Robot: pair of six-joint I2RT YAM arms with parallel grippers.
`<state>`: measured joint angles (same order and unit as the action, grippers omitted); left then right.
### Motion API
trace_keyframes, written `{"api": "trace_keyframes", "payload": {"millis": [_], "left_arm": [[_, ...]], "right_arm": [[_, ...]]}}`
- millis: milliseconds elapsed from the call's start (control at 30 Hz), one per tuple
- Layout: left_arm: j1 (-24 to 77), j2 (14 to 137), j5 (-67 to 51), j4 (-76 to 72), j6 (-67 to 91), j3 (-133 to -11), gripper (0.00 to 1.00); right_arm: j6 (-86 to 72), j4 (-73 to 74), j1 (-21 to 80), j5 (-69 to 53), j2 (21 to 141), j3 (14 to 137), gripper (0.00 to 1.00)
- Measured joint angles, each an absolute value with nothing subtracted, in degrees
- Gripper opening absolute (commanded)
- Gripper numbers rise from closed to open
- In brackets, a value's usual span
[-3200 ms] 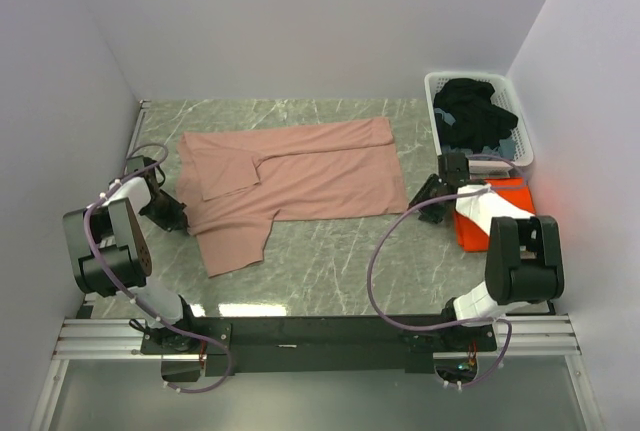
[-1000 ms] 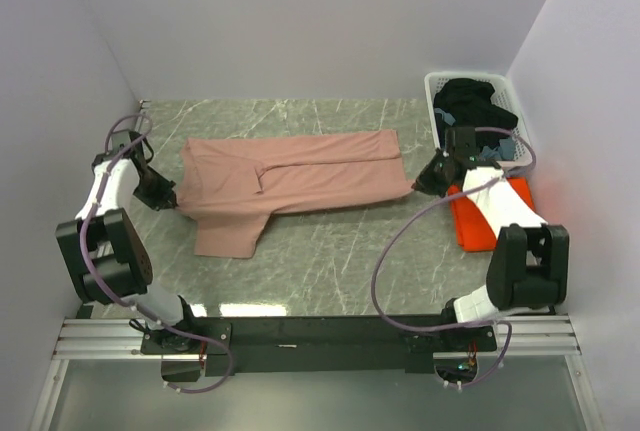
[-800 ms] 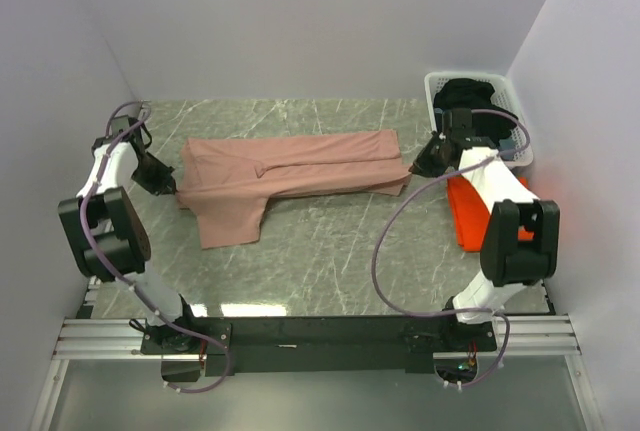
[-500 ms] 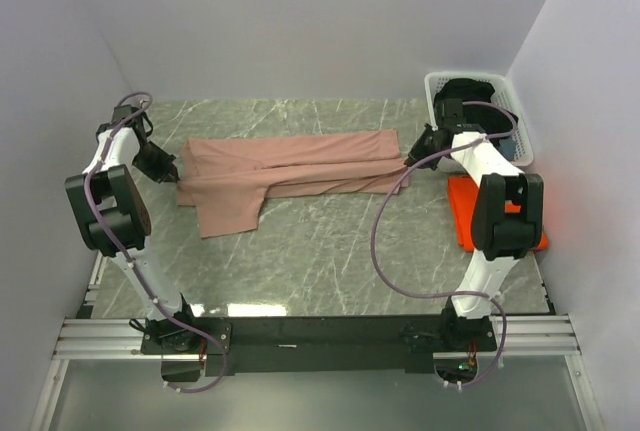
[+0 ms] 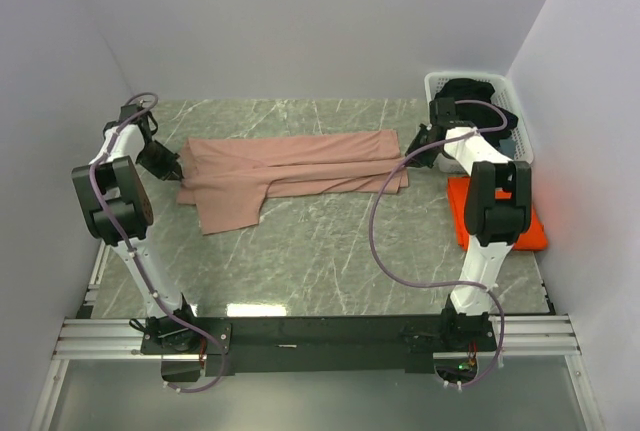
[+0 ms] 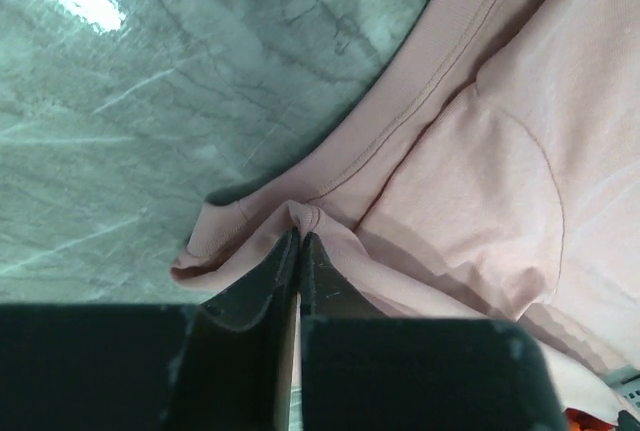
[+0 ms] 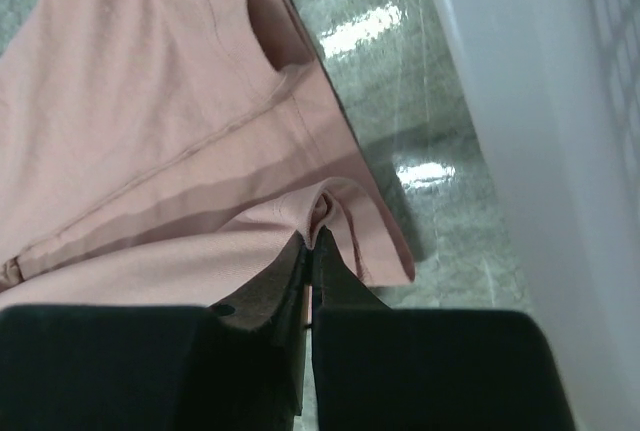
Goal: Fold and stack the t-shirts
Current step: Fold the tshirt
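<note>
Pink tee (image 5: 290, 166) lies across the upper middle of the frame on the surface (image 5: 330, 251), doubled lengthwise into a long band, with one sleeve flap spilling toward lower left. My left tool (image 6: 298, 241) is pinched tight on a ridge of cloth at the tee's left end. My right tool (image 7: 312, 241) is clamped the same way on the hem at its right end, near the white basket (image 5: 430, 81). Orange tee (image 5: 462, 219) sits compact at right, apart. I judge the first fold is about in; the sleeve tuck, cross folds and stacking remain.
</note>
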<state>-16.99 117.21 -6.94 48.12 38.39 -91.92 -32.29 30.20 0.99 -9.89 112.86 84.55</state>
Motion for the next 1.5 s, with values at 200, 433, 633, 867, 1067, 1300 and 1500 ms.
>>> {"api": "trace_keyframes", "payload": {"millis": [200, 433, 633, 867, 1067, 1300, 1500], "left_arm": [[-16.88, 117.97, -6.81, 46.92, 38.59, -92.27, 0.18], [-16.82, 118.28, -6.13, 43.97, 38.61, -92.29, 0.23], [-16.29, 117.82, -6.20, 42.15, 38.74, -92.14, 0.63], [-15.92, 104.47, -5.85, 35.22, 40.27, -81.32, 0.82], [-15.49, 89.41, -3.53, 29.82, 40.34, -65.21, 0.81], [-15.49, 91.18, -2.00, 28.84, 40.34, -57.23, 0.78], [-15.49, 96.23, -1.74, 26.44, 40.93, -57.28, 0.74]], "right_arm": [[-31.73, 29.65, 0.99, -9.91, 114.72, 85.38, 0.14], [-30.74, 29.08, 0.97, -9.61, 114.80, 86.54, 0.27], [-30.26, 27.83, 0.97, -9.47, 112.99, 85.84, 0.47], [-30.59, 24.40, 0.93, -11.05, 103.33, 75.46, 0.47], [-31.27, 19.53, 0.86, -14.83, 99.57, 64.38, 0.47], [-34.20, 13.93, 0.80, -18.92, 99.61, 58.35, 0.49], [-37.65, 7.64, 0.71, -20.58, 100.64, 57.04, 0.52]]}}
